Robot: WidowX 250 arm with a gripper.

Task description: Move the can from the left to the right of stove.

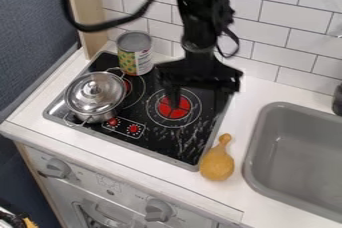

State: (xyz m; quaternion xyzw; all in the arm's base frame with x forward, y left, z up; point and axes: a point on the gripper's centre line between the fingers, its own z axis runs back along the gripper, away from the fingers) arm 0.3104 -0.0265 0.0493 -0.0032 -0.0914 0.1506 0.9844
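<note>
The can [135,54], grey-topped with a green and yellow label, stands upright at the back left of the black stove [143,139], near the tiled wall. My gripper [198,96] hangs over the right half of the stove, above and around the rear of the right burner. It is open, and the can is apart from it, to its left.
A lidded silver pot [95,94] sits on the stove's left side, just in front of the can. A yellow-orange, gourd-shaped toy [217,163] lies by the stove's front right corner. The grey sink [300,157] is at the right. White tiles [284,37] rise behind.
</note>
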